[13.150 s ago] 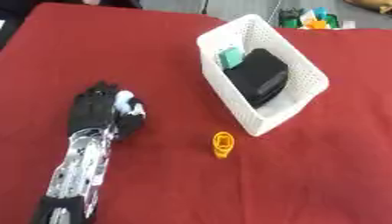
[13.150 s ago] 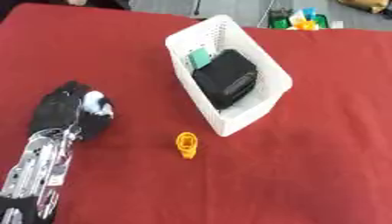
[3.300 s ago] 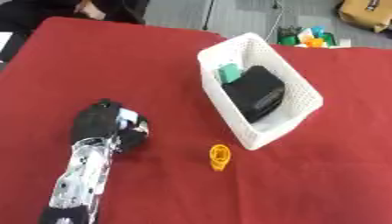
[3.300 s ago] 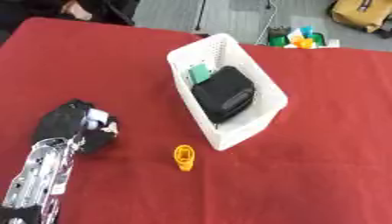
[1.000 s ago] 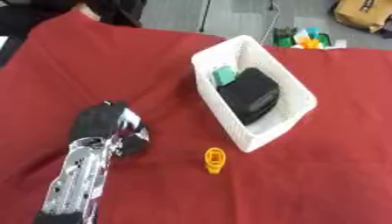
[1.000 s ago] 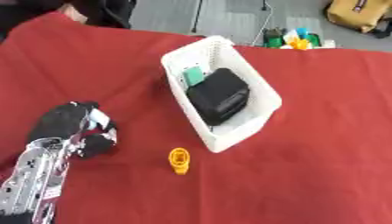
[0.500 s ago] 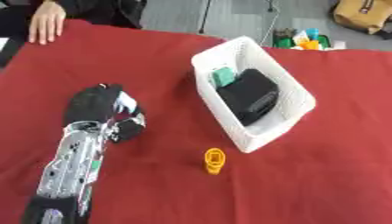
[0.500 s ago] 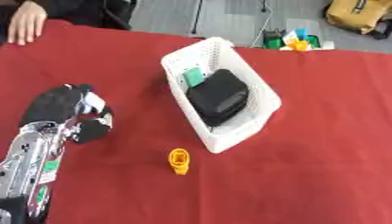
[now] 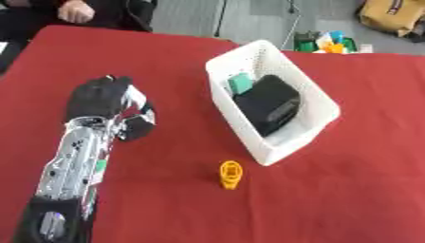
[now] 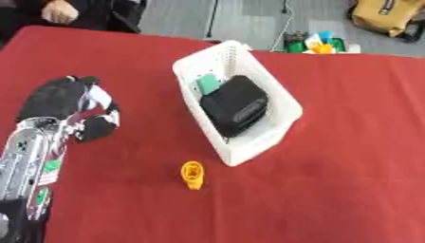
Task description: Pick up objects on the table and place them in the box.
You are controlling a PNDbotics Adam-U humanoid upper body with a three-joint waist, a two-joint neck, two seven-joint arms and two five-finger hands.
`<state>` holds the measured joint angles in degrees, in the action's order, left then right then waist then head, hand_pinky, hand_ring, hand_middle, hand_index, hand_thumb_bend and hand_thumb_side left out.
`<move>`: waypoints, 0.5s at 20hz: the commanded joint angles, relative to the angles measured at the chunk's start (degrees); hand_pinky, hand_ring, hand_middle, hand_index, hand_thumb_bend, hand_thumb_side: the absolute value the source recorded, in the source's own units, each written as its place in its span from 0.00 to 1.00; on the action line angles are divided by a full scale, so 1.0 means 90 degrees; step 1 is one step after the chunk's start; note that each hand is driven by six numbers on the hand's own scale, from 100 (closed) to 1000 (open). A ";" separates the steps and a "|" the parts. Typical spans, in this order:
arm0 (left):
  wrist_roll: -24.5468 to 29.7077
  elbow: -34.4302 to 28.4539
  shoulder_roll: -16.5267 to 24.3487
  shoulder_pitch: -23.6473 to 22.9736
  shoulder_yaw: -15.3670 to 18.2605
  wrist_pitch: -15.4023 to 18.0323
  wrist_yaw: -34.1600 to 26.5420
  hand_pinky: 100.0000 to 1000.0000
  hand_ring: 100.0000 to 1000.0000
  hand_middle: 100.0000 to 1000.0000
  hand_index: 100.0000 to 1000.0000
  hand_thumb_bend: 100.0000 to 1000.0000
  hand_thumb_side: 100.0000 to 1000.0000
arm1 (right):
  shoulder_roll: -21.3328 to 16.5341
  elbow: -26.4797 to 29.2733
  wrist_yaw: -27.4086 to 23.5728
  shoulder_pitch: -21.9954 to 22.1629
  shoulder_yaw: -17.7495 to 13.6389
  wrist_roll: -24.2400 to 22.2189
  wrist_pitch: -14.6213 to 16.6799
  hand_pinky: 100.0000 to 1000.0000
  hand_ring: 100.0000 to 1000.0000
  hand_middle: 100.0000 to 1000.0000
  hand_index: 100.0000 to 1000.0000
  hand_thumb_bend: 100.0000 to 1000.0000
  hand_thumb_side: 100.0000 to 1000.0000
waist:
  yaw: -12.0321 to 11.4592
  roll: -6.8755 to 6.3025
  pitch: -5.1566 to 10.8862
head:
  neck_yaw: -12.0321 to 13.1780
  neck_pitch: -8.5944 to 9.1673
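Note:
A white slatted box (image 9: 314, 97) stands on the red table, holding a black case (image 9: 267, 104) and a small green item (image 9: 240, 83). A small orange object (image 9: 230, 174) lies on the cloth just in front of the box's near corner. My left hand (image 9: 109, 102) hovers over the table to the left of the box, back facing up, fingers curled with the thumb tucked in; something white shows at its side, and I cannot make out whether it holds it. The right hand shows in neither view.
The red cloth (image 9: 348, 190) covers the whole table. Beyond the far edge are a green and orange bundle on the floor (image 9: 324, 42) and a tan bag (image 9: 393, 14). A person sits behind the far left corner.
My left arm has stretched a little farther forward over the table. The whole picture has shifted slightly, so the camera moved. The orange object and box lie as before.

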<state>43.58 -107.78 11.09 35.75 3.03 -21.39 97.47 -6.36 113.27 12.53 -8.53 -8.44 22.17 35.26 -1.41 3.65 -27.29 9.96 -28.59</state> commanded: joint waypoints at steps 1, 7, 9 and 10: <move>0.0033 -0.0164 0.0172 0.0170 -0.0050 0.0019 -0.0068 0.78 0.59 0.42 0.90 0.00 0.55 | -0.0138 0.0147 -0.0029 0.0003 -0.0006 -0.0018 0.0010 0.75 0.74 0.57 0.71 0.07 1.00 | 0.0017 -0.0029 0.0201 | 0.0015 0.0029; 0.0067 -0.0306 0.0206 0.0384 -0.0139 0.0124 -0.0158 0.76 0.58 0.42 0.90 0.00 0.53 | -0.0146 0.0147 -0.0039 0.0013 -0.0003 -0.0026 -0.0010 0.75 0.74 0.57 0.71 0.06 1.00 | 0.0037 -0.0060 0.0225 | -0.0002 0.0022; 0.0080 -0.0357 0.0209 0.0474 -0.0176 0.0164 -0.0195 0.76 0.58 0.42 0.90 0.00 0.53 | -0.0148 0.0147 -0.0041 0.0016 -0.0001 -0.0030 -0.0017 0.75 0.74 0.57 0.71 0.06 1.00 | 0.0043 -0.0072 0.0233 | -0.0005 0.0015; 0.0089 -0.0374 0.0210 0.0504 -0.0185 0.0177 -0.0209 0.76 0.58 0.42 0.90 0.00 0.53 | -0.0149 0.0147 -0.0042 0.0016 -0.0001 -0.0031 -0.0021 0.75 0.74 0.57 0.71 0.06 1.00 | 0.0045 -0.0075 0.0235 | -0.0006 0.0013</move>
<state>44.10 -109.83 11.62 39.39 1.59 -19.84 95.91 -6.39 113.27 12.48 -8.48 -8.43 22.01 35.11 -1.09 3.19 -26.87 9.94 -28.59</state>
